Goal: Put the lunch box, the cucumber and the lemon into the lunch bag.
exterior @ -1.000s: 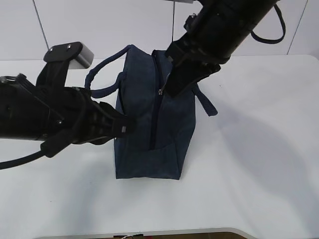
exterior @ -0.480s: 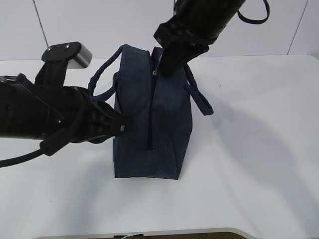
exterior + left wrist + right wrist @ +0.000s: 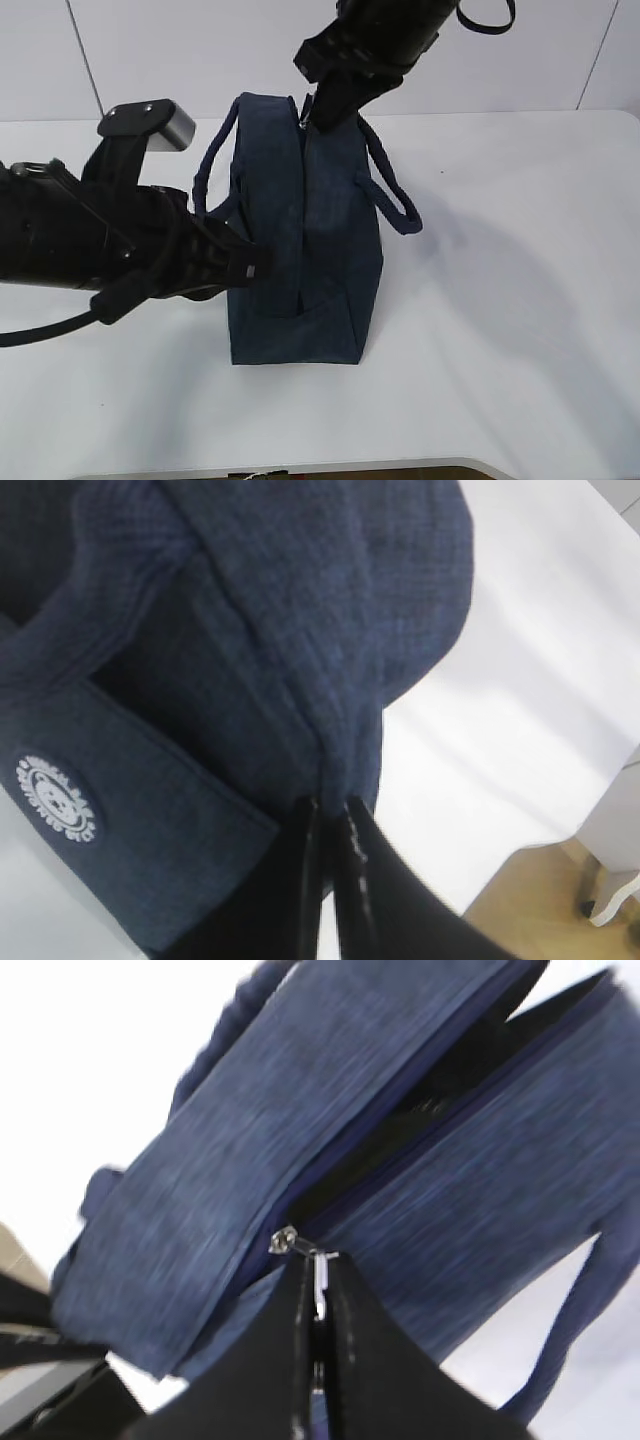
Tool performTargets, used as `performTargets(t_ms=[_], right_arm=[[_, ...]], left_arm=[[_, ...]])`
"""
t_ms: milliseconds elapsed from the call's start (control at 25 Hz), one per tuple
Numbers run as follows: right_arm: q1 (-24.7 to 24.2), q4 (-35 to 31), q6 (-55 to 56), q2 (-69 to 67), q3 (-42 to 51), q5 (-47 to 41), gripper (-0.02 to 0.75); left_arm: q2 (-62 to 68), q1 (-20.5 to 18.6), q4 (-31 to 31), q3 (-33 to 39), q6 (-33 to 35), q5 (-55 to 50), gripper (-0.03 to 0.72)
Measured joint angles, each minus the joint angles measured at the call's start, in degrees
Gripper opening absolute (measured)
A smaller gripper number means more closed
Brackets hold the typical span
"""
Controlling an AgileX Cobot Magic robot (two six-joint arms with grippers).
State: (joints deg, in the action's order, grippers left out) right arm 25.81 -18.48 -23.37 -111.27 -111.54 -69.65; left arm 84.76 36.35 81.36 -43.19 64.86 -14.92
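Presently, zipper stage: right gripper [image 3: 318, 1305] clamped on the zipper pull [image 3: 320, 1270], slider partway along the zipper of the lunch bag [image 3: 300, 230].
Left gripper [image 3: 330, 830]: pinched shut on a fold of bag fabric just ahead of its tips, near the white emblem [image 3: 55, 798].
Bag: upright on the bench [image 3: 500, 300], directly between both grippers.
Contents: lunch box, cucumber, lemon not visible; cannot tell whether inside.
Risk 1: pull slipping from the narrow pinch.
Risk 2: bag tipping if fabric slips from the left hold.
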Motion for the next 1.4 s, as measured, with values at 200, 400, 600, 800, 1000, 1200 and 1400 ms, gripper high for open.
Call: performTargets(t_ms=[200,400,600,800,1000,1200,1400], right_arm=[[-1.1,0.8,0.0,-0.44,-1.29,2.3,0.005],[-3.34,0.8,0.0,-1.9,-2.94,4.85,0.005],[-4.4,0.8,0.0,-4.82,-4.1,6.73,0.005],[-4.8,1.39,0.0,-7.36,-4.96,9.45,0.005],[-5.37,2.79,2.07,-8.64,-5.64,8.14,0.005],[-5.68,3.11,9.19,-8.86,-11.28,-1.0,0.005],[-5.68,-0.62,10.1,-8.99,-16.92,-3.85,0.005]], left_arm=[[0.0,0.0,-1.14,1.35,0.0,-0.44,-0.02],[-0.27,0.0,-0.59,4.34,0.0,-1.13,-0.02],[-1.27,0.0,-0.46,5.58,0.0,-0.94,-0.02],[-3.13,0.0,-0.74,6.43,0.0,0.01,-0.02],[-5.31,0.0,-1.54,7.06,0.0,4.06,-0.02],[-5.76,0.0,-1.81,7.33,0.0,8.17,-0.02],[-5.85,0.0,-1.81,7.33,0.0,10.52,-0.02]])
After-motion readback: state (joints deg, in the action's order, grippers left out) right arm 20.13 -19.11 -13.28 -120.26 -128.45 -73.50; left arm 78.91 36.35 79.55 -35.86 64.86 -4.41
